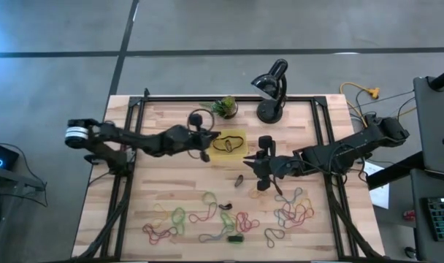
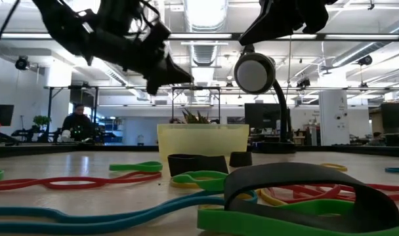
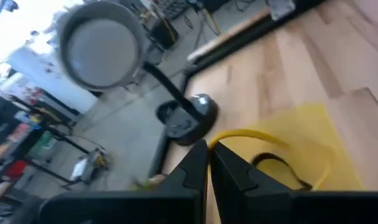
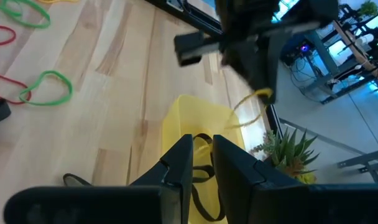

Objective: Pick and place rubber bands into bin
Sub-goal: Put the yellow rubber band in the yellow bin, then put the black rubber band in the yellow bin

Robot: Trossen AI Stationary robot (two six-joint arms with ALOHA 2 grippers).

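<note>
While the left claw (image 1: 205, 147) hangs over the bin (image 1: 240, 139), pinching a yellow band (image 3: 251, 135), the right claw (image 1: 260, 166) hovers nearby, slightly open; the rubber bands (image 1: 207, 219) on the worktop (image 1: 163, 183) look light and floppy, best nipped on one strand

Wooden desk (image 1: 163, 183) (pale planks) bearing bin (image 1: 229, 144), potted plant (image 1: 225, 107), lamp (image 1: 272, 109), scattered rubber bands (image 1: 207, 215).
</note>
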